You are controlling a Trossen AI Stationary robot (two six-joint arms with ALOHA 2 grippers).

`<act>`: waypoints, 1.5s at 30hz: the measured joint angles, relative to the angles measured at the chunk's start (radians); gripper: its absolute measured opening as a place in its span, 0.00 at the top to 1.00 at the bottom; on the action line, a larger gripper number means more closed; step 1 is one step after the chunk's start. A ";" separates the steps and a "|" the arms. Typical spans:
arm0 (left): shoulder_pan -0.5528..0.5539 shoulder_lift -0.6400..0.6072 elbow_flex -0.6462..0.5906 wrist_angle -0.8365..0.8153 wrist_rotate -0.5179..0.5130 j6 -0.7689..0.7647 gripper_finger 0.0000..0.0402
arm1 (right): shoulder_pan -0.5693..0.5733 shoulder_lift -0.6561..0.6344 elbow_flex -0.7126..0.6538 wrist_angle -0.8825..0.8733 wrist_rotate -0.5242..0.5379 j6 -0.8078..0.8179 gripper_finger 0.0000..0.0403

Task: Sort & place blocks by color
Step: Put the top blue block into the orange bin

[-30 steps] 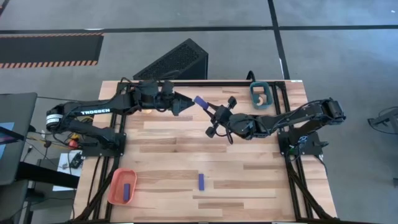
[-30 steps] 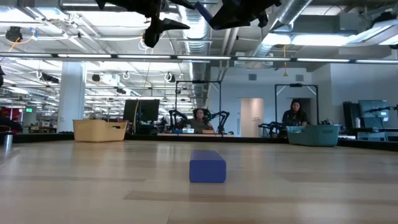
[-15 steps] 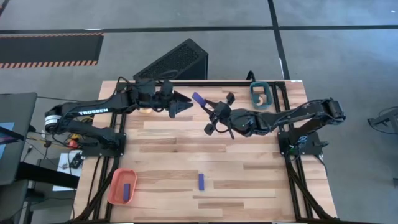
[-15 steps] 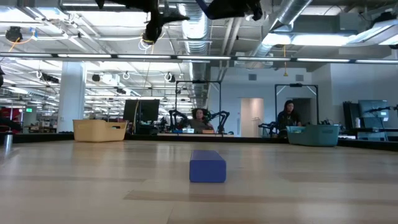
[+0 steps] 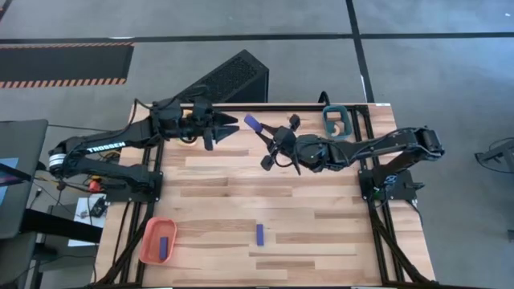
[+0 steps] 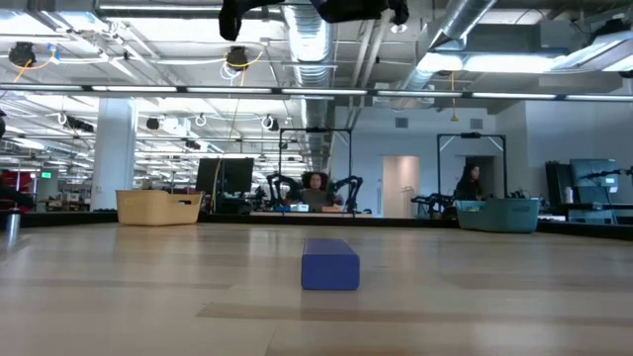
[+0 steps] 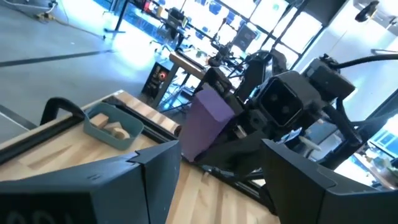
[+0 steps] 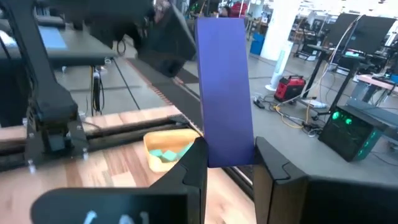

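The right gripper (image 5: 263, 136) is raised above the table's far side, its fingers clamped on a dark blue bar (image 5: 253, 124) that juts out toward the left gripper (image 5: 229, 124). That gripper faces it, just short, jaws spread and empty.

High cam looks straight down on the whole table (image 5: 321, 201). Low cam sits at table height, close to one blue block (image 6: 329, 264), facing the room. Each wrist cam looks past its own fingers toward the other arm. Both wrist cams see the lifted blue block (image 8: 225, 87).
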 joint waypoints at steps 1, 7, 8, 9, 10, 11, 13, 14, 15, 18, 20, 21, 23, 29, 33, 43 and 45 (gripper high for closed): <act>0.000 -0.002 0.000 0.001 -0.002 0.000 0.48 | 0.000 0.008 0.010 0.003 -0.013 0.000 0.81; -0.001 -0.014 0.000 -0.036 -0.003 -0.014 0.48 | 0.001 0.097 0.080 0.007 -0.041 0.000 0.81; -0.001 -0.016 0.000 -0.052 -0.005 -0.019 0.48 | 0.001 0.106 0.092 0.008 -0.040 0.000 0.81; -0.001 -0.019 0.000 -0.061 -0.007 -0.019 0.48 | 0.001 0.113 0.104 0.010 -0.040 0.000 0.81; -0.001 -0.024 0.000 -0.072 -0.007 -0.020 0.48 | 0.001 0.123 0.117 0.014 -0.039 -0.004 0.81; -0.002 -0.031 0.000 -0.088 -0.009 -0.024 0.48 | 0.002 0.134 0.130 0.018 -0.038 -0.012 0.81; -0.004 -0.034 0.000 -0.104 -0.022 -0.038 0.48 | 0.006 0.152 0.147 0.007 -0.037 -0.028 0.81; -0.008 -0.033 0.000 -0.121 -0.028 -0.044 0.48 | 0.008 0.162 0.157 0.005 -0.034 -0.041 0.81; -0.013 -0.032 0.000 -0.136 -0.030 -0.051 0.48 | 0.010 0.168 0.167 0.006 -0.033 -0.055 0.81; -0.031 -0.024 0.000 -0.161 -0.043 -0.059 0.48 | 0.015 0.181 0.184 0.015 -0.022 -0.094 0.81; -0.043 -0.021 -0.001 -0.200 -0.053 -0.060 0.48 | 0.016 0.188 0.184 0.012 0.003 -0.109 0.81; -0.049 -0.021 -0.001 -0.208 -0.062 -0.060 0.48 | 0.017 0.189 0.183 0.002 0.014 -0.110 0.81; -0.059 -0.023 -0.001 -0.217 -0.081 -0.060 0.48 | 0.017 0.189 0.183 -0.009 0.018 -0.111 0.81; -0.059 -0.022 -0.001 -0.213 -0.089 -0.068 0.48 | 0.016 0.188 0.183 -0.019 0.025 -0.129 0.81; -0.059 -0.022 -0.001 -0.213 -0.090 -0.073 0.48 | 0.016 0.188 0.183 -0.021 0.019 -0.133 0.81; -0.061 -0.022 -0.001 -0.105 -0.146 -0.064 0.48 | 0.015 0.188 0.183 -0.100 0.046 -0.131 0.81; -0.061 -0.022 0.000 -0.098 -0.182 -0.064 0.49 | 0.015 0.188 0.183 -0.102 0.046 -0.131 0.81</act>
